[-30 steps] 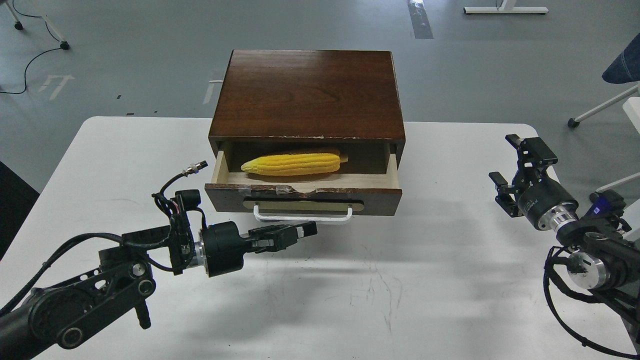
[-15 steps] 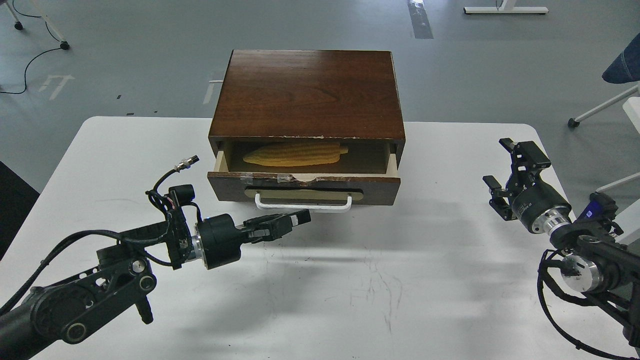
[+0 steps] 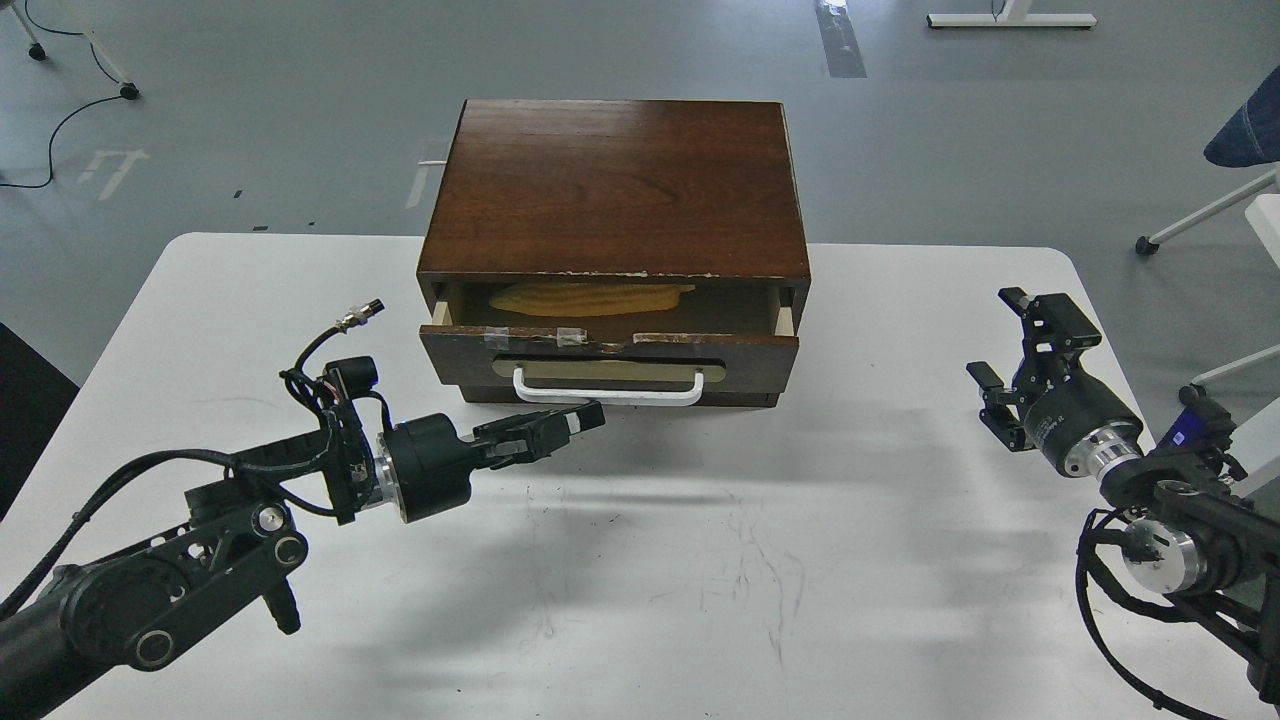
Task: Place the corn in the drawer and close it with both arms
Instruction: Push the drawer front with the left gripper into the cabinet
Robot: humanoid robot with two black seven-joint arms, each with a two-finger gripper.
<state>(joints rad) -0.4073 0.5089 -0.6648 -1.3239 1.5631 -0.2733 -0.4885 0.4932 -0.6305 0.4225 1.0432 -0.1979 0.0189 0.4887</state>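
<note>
Head view, looking down on the white bench. The dark brown wooden cabinet sat at the middle of the far edge. Its drawer (pale-wood tray, dark front, chipped and taped top edge, white bar handle on a beige plate) stood only a narrow gap out from the cabinet face. A second before it had been well out, with the tray floor plainly showing; half a second before, about halfway in. So the drawer was closing steadily.

The bright yellow plastic ear of corn lay lengthwise inside the drawer, toward the left, now mostly under the cabinet's top lip and in shadow; only a dull yellow strip of it showed. It had ridden back with the tray.

The left gripper, fingers drawn together with nothing between them, had followed the front inward from the near-left side of the bench. Its tip sat just below the left half of the handle, at or very near the drawer front (contact could not be made out).

The right gripper, fingers apart and empty, hung above the right edge of the bench, well apart from the cabinet, little moved over the second.

Judgement: corn placed, closing nearly done. A short further push should seat the front flush. The right arm had taken no evident part in the push.
</note>
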